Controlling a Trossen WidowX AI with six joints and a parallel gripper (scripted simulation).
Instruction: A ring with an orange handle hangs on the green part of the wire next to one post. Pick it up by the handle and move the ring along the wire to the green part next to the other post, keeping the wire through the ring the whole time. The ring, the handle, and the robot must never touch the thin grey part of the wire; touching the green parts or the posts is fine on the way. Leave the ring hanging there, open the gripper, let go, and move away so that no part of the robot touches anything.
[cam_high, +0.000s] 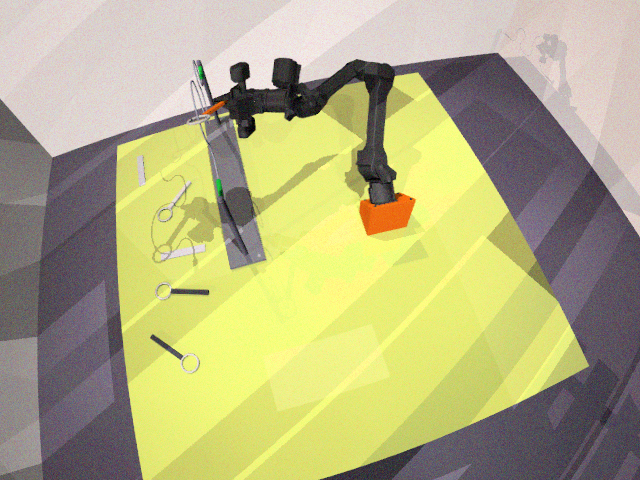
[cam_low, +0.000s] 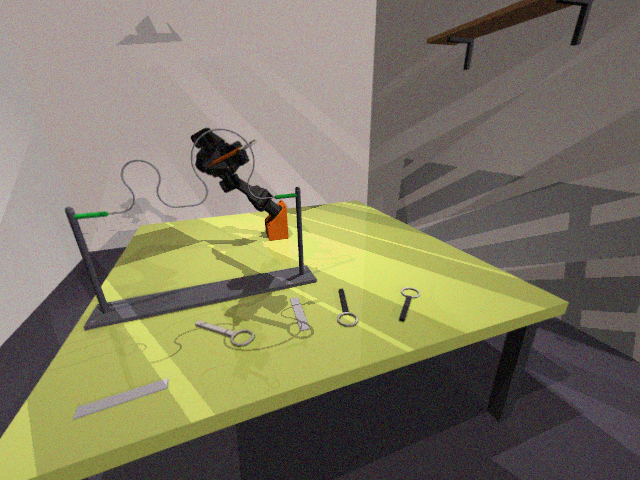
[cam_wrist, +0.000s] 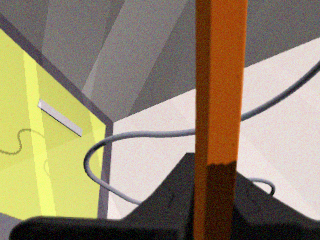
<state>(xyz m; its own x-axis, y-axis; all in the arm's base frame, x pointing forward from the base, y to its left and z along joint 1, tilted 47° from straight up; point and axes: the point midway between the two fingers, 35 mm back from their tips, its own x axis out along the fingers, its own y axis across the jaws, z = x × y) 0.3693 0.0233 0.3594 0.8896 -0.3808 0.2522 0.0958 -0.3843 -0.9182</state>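
The ring (cam_high: 197, 119) (cam_low: 250, 144) is seen nearly edge-on, high at the right side of the wire's tall loop in the exterior view. The grey wire (cam_low: 178, 206) (cam_wrist: 150, 134) seems to pass through it; whether they touch cannot be told. My gripper (cam_high: 223, 101) (cam_low: 212, 162) (cam_wrist: 198, 161) is shut on the orange handle (cam_high: 214, 107) (cam_low: 226, 156) (cam_wrist: 220, 90), which slants in the exterior view and stands upright in the wrist view. The ring is outside the wrist view. One green part (cam_high: 219, 187) (cam_low: 286, 196) is at the near post, the other (cam_high: 200, 72) (cam_low: 92, 214) at the far post.
The near post (cam_high: 233, 224) (cam_low: 299, 232) and far post (cam_low: 87, 258) stand on a grey base (cam_low: 180, 300). Flat on the table lie a pale ring tool (cam_high: 169, 207) (cam_low: 241, 337), two dark-handled ring tools (cam_high: 189, 291) (cam_low: 342, 302) and pale strips (cam_high: 141, 170) (cam_low: 121, 398) (cam_wrist: 60, 118).
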